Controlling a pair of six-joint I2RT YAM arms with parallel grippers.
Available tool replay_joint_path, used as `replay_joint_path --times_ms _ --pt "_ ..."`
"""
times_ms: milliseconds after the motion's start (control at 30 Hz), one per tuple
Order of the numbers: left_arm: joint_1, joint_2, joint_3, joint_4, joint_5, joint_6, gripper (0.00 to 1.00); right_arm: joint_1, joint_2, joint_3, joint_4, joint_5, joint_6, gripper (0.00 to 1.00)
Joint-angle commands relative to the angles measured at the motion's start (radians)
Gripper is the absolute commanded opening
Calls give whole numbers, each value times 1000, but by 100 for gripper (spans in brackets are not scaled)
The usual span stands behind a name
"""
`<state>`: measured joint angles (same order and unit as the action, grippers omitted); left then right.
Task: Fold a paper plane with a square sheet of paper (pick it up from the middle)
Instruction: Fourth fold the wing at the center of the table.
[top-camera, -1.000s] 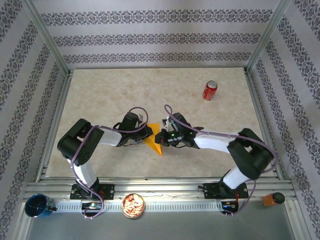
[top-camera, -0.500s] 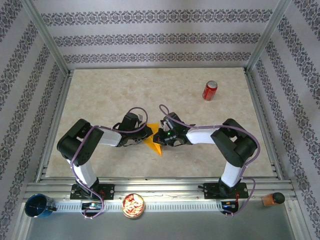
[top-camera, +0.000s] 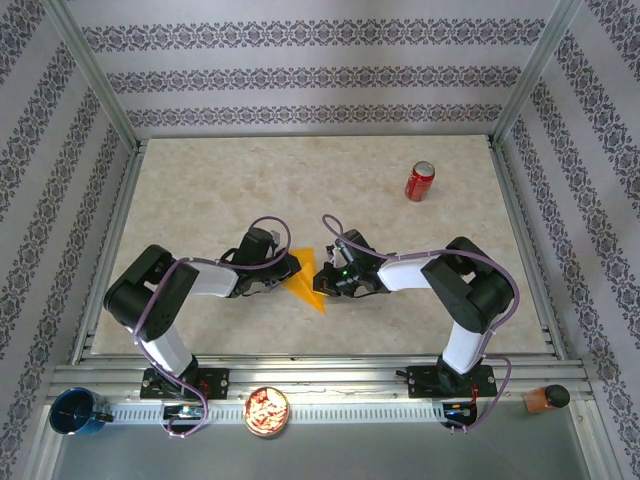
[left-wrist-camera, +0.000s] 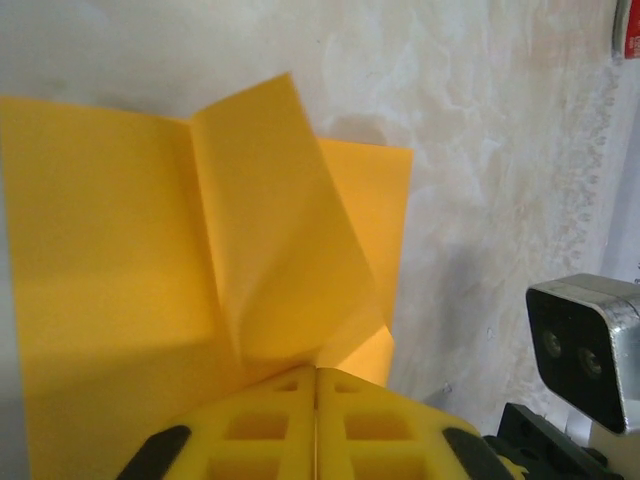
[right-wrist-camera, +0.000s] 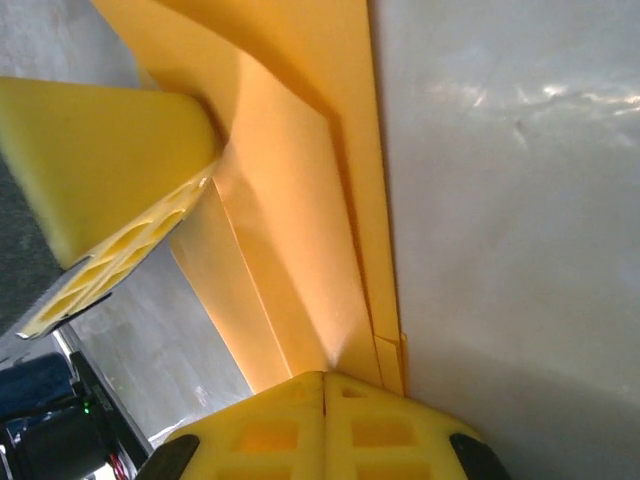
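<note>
The square sheet of paper (top-camera: 303, 278) is orange-yellow and folded into a pointed, layered shape. It sits mid-table between my two grippers. My left gripper (top-camera: 288, 270) meets it from the left. In the left wrist view its jaws (left-wrist-camera: 317, 372) are pressed together where the creased paper (left-wrist-camera: 150, 250) runs into the tips. My right gripper (top-camera: 324, 280) meets the paper from the right. Its jaws (right-wrist-camera: 324, 376) are shut on the long folded flaps of the paper (right-wrist-camera: 290, 230). One left finger (right-wrist-camera: 110, 170) shows at the paper's far end.
A red soda can (top-camera: 419, 181) stands at the back right of the table. On the near rail are a blue cup (top-camera: 75, 412), a bowl of snacks (top-camera: 267, 410) and an orange object (top-camera: 545, 398). Metal frame posts border the table.
The right arm has pulled its elbow in and its gripper has come down onto the paper. The left arm's elbow has dropped slightly toward the near left. The paper has barely moved.
</note>
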<state>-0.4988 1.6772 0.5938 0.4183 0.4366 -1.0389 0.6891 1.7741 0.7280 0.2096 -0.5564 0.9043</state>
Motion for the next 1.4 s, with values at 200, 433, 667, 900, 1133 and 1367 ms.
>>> replay_joint_path --times_ms 200,433,667,900,1133,1367 --pt "-46 -202 -14 -153 -35 33 18 -32 50 1 -179 -92 -226 1" --pt "-84 -170 -16 -179 -2 34 9 -58 54 16 -200 -108 -252 0" --pt "-83 -85 46 -174 -18 66 8 -61 58 21 -207 -106 -248 0" --pt "-60 -13 58 -163 -30 85 7 -60 58 14 -211 -98 -246 0" --pt "20 -6 42 -182 -40 142 7 -61 56 4 -223 -86 -251 0" --pt "82 16 42 -192 -20 181 6 -61 58 -1 -228 -77 -252 0"
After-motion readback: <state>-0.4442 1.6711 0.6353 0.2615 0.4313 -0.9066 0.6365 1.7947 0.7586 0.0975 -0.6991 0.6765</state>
